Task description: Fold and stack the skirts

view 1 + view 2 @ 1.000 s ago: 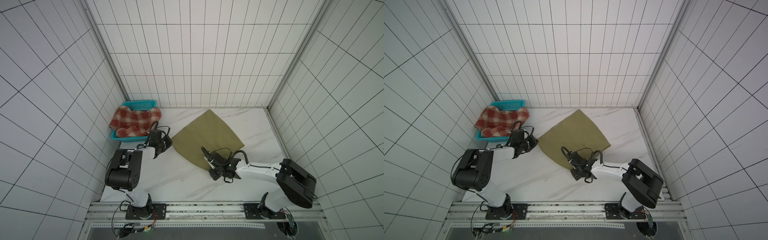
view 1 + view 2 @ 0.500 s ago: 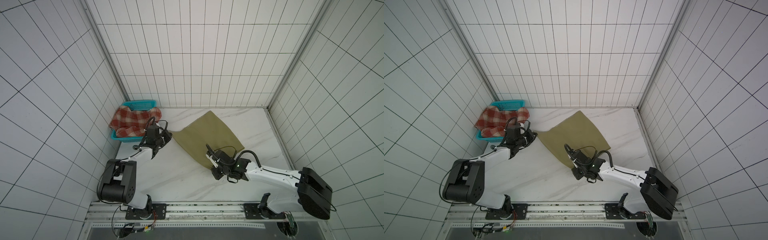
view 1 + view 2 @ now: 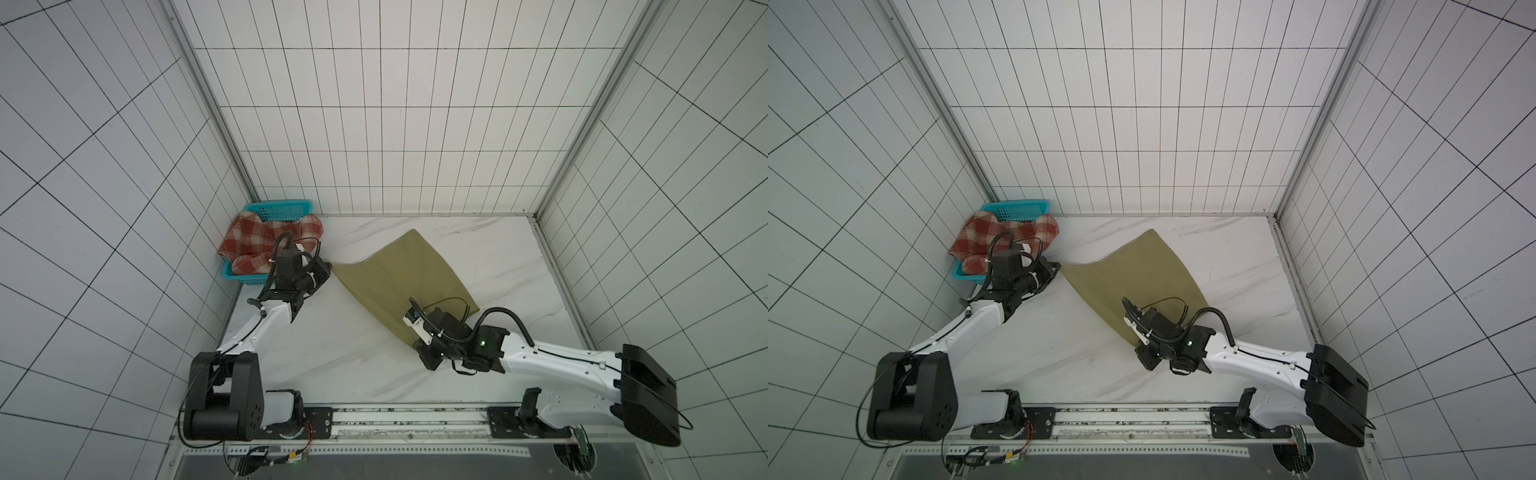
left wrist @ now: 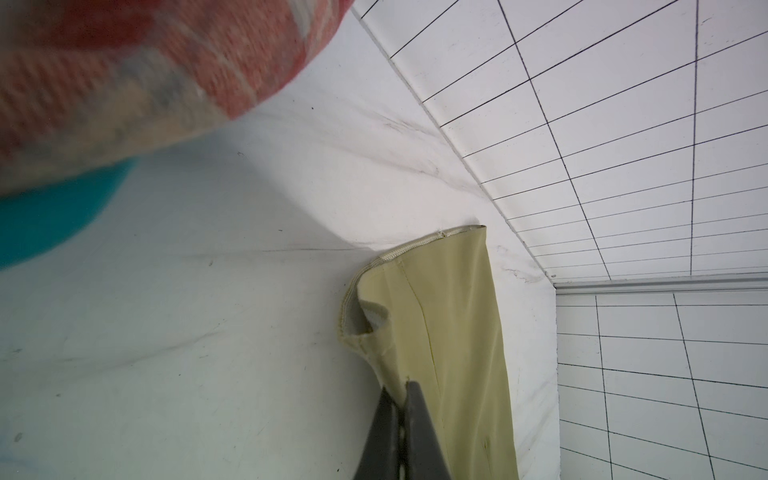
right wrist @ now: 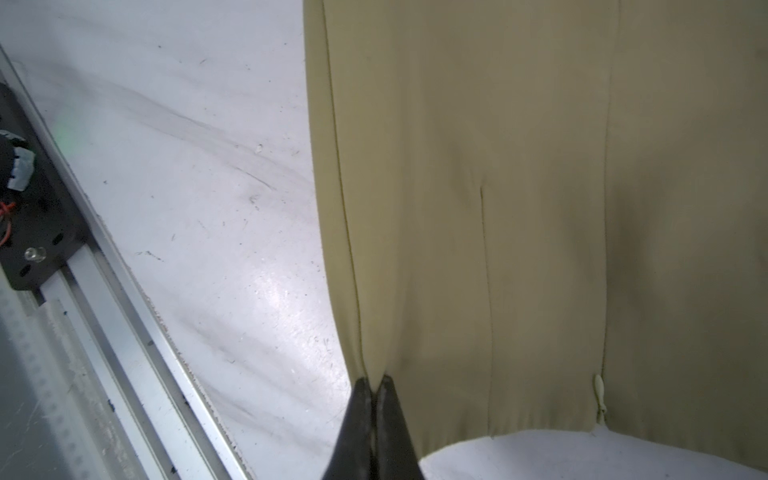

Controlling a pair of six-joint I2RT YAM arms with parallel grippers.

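The olive-khaki skirt (image 3: 399, 282) (image 3: 1133, 276) is stretched over the marble table in both top views, its left and near corners lifted. My left gripper (image 3: 328, 268) (image 4: 400, 388) is shut on the skirt's left corner by the hem (image 4: 415, 245). My right gripper (image 3: 417, 343) (image 5: 375, 380) is shut on the skirt's near corner at a side seam, with the fabric (image 5: 519, 187) spreading away from the jaws. The red-and-cream plaid skirt (image 3: 266, 241) (image 3: 1000, 232) (image 4: 124, 62) lies heaped in the teal basket.
The teal basket (image 3: 278, 208) (image 3: 1017, 208) stands in the back left corner against the tiled walls. An aluminium rail (image 3: 411, 415) (image 5: 124, 324) runs along the table's front edge. Tiled walls close in the table on three sides.
Both grippers have lifted and drawn the olive skirt's corners apart: the left arm stretched out toward the basket, the right arm pulled toward the front. The skirt is now taut between them.
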